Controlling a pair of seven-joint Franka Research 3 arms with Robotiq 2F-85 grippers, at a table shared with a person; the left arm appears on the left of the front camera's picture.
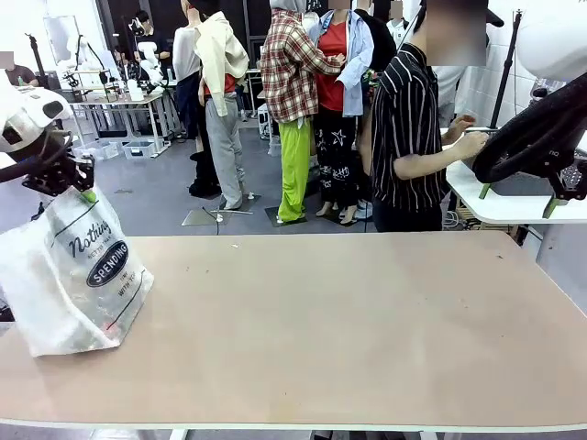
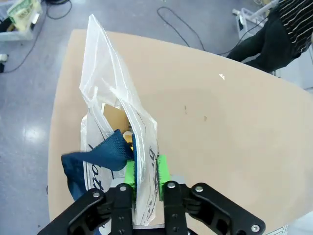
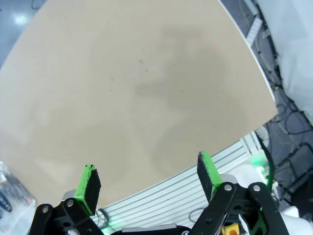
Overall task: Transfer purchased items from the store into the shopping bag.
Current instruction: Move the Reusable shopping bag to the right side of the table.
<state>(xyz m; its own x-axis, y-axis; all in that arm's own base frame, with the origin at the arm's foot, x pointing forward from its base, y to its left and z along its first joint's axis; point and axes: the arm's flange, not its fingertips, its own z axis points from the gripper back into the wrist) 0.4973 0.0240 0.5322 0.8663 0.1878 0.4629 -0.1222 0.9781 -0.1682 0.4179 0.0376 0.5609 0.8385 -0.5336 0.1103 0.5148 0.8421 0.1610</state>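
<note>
Worktop (image 1: 348, 330): bare from middle to right edge, open passage.
Left end: shopping bag (image 1: 73, 275) stood there, left tool (image 2: 145, 172) pinching its rim.
Far side: person (image 1: 408, 128) standing.

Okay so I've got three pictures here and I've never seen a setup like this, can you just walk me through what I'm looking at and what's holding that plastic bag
These are three camera views of one moment at a table with two robot arms. The front view looks across the table toward a person in a striped shirt at the far side. The other two views come from cameras mounted on each arm's wrist, looking down past its jaws.

On the table's left end sits a translucent white shopping bag printed with "SPENDING". The left gripper has its green-padded jaws shut on the bag's top edge, holding it up. Inside the bag you can glimpse something tan, like cardboard, beside a dark blue handle.

The right gripper hangs above bare tabletop near the table's edge, jaws wide open, holding nothing.
</note>
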